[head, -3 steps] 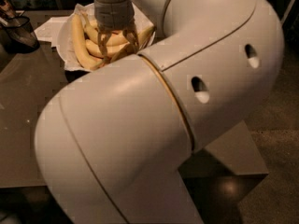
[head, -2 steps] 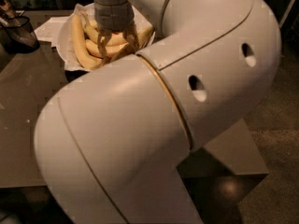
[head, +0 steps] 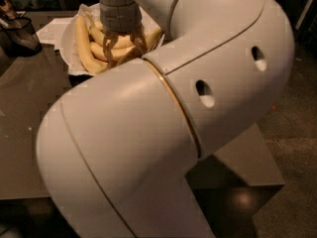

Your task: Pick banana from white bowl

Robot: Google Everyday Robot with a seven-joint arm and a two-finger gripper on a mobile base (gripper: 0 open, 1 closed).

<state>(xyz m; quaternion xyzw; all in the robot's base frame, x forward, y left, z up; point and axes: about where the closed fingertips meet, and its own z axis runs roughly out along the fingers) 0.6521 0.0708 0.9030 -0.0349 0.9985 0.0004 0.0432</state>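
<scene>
The white bowl point(head: 66, 38) stands at the back left of the table, lined with white paper, and holds several yellow bananas point(head: 83, 46). My gripper point(head: 122, 47) reaches straight down into the bowl from above. Its fingers point(head: 106, 47) are spread apart, with a banana point(head: 121, 53) between them in the pile. My large white arm fills the middle of the view and hides the bowl's right side and much of the table.
A dark mesh basket point(head: 20, 33) stands at the far left of the grey table point(head: 25, 113). White paper point(head: 52, 29) lies to the left of the bowl. The table's right corner point(head: 262, 172) drops off to a dark floor.
The arm's elbow has shifted slightly to the left. The gripper stays down in the bowl over the bananas.
</scene>
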